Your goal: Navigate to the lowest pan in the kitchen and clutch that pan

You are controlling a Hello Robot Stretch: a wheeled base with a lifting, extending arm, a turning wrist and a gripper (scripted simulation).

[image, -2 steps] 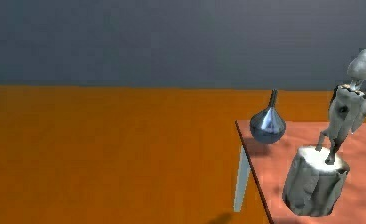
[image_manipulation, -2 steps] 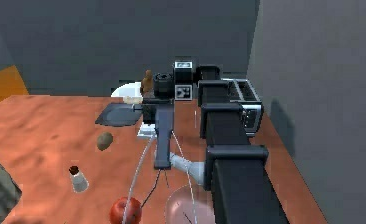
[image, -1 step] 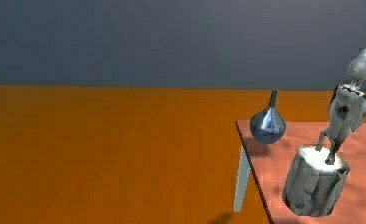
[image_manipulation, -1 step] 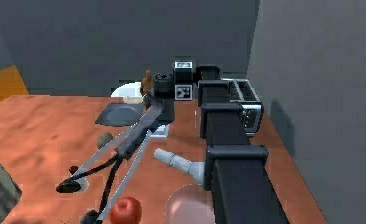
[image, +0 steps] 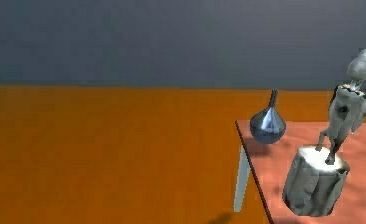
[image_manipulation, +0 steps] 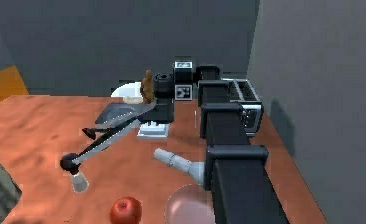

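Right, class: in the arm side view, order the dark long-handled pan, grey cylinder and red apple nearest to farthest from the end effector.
1. Dark long-handled pan, at the end effector.
2. Grey cylinder, beside the arm.
3. Red apple, bottom edge.

The floor (image: pixel 111 150) is bright orange and the wall (image: pixel 141 40) a flat blue-grey. The bench (image_manipulation: pixel 51 125) has a mottled reddish-brown top and a white leg (image: pixel 241 180). The vase (image: pixel 268 122) is glossy blue-grey, the statue (image: pixel 346 105) silver-white, its pedestal (image: pixel 313 182) streaked grey. The apple (image_manipulation: pixel 125 210) is red, the toaster (image_manipulation: pixel 243 100) silver and black. The arm (image_manipulation: pixel 236 185) and gripper (image_manipulation: pixel 156 95) are dark, beside white squares (image_manipulation: pixel 183 70) with black marks.
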